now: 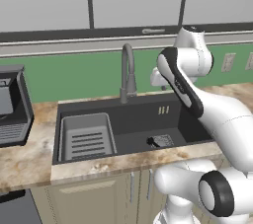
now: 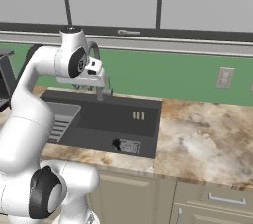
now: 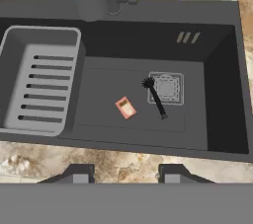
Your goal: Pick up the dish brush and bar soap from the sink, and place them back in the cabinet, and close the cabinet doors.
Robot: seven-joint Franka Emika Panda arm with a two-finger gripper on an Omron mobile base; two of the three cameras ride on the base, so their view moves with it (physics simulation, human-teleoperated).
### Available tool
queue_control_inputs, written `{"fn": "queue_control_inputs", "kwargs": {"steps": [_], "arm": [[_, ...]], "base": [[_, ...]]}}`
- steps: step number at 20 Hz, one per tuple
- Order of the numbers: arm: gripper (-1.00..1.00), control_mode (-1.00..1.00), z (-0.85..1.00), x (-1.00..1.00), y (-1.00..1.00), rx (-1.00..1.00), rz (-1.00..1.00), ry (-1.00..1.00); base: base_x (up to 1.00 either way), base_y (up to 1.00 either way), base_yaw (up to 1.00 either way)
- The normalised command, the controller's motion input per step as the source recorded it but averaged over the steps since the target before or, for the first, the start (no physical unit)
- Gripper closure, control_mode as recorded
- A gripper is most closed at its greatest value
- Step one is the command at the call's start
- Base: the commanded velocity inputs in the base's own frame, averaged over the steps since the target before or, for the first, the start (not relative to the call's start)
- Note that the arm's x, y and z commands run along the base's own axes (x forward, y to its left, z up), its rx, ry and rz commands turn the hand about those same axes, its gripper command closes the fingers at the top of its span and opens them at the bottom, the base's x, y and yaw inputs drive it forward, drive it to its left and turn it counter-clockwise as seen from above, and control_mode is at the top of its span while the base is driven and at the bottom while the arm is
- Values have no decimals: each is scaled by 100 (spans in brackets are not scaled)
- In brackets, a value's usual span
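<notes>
While the gripper hangs parted and empty, the sink holds one dish brush, one bar soap.

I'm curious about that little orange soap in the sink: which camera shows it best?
The hand view: looking straight down into the sink, it shows the bar soap whole on the basin floor, apart from the dish brush by the drain. In both base views I cannot make the soap out; the sink's front wall seems to hide it.

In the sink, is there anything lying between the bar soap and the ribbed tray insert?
No. In the hand view, only bare dark sink floor lies between the bar soap and the tray insert. The dish brush lies on the soap's other side.
</notes>
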Motion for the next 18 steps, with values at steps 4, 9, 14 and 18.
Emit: {"fn": "queue_control_inputs", "kwargs": {"steps": [4,9,14,18], "arm": [[-100,-100,-11,0,0,0,0,0],[-100,-100,-25,0,0,0,0,0],[-100,-100,-21,0,0,0,0,0],[-100,-100,-17,0,0,0,0,0]], "base": [[0,0,0],[0,0,0],[0,0,0],[0,0,0]]}}
